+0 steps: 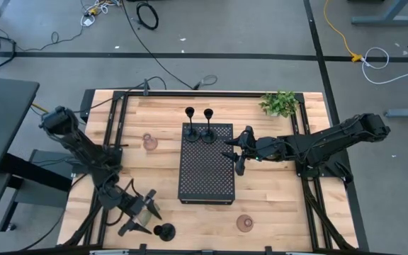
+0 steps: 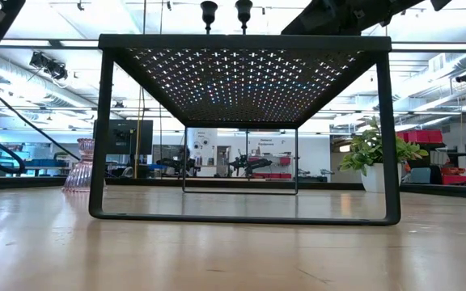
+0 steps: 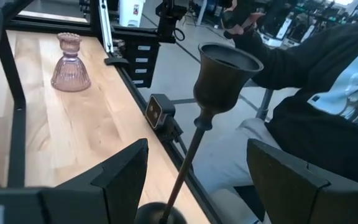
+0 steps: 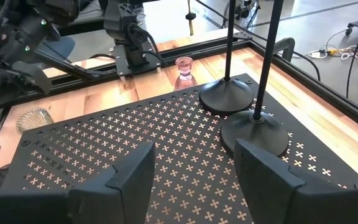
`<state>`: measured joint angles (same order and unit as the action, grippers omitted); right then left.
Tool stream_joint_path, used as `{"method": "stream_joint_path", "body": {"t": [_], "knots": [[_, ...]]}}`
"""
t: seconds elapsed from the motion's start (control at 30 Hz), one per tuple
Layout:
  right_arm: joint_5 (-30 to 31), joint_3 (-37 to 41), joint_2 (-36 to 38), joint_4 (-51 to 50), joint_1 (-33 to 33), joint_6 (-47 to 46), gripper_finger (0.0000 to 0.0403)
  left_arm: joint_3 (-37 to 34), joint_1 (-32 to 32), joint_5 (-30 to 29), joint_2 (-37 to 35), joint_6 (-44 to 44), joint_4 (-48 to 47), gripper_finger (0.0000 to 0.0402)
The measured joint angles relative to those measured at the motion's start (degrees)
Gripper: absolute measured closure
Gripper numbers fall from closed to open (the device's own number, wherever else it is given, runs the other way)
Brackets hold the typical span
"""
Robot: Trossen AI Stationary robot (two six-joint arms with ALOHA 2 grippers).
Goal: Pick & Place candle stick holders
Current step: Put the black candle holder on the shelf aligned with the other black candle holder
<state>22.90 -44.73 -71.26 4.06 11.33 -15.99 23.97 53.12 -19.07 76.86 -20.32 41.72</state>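
Lower left of the high view: left gripper (image 1: 142, 212) spread wide around a black candle stick holder (image 1: 165, 231), not gripping | step: grasp approach | next: close on stem, lift to tray (image 1: 205, 185) | right gripper (image 1: 236, 152) part-open, empty, over tray beside two placed holders (image 1: 198, 124).

Two candle holders (image 1: 199, 124) stand side by side on the tray (image 1: 206, 173), a third (image 1: 165, 231) beside the left gripper (image 1: 142, 212).
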Motion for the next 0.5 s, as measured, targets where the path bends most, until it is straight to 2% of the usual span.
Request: {"method": "stream_joint_path", "body": {"t": [0.33,0.5], "knots": [[0.0,0.0,0.0,0.0,0.0,0.3,0.0183,0.0,0.0,-0.6,9.1,0.3,12.2,0.0126],[0.0,0.0,0.0,0.0,0.0,0.4,0.0183,0.1,-0.1,-2.1,12.0,0.6,14.8,0.0126]]}}
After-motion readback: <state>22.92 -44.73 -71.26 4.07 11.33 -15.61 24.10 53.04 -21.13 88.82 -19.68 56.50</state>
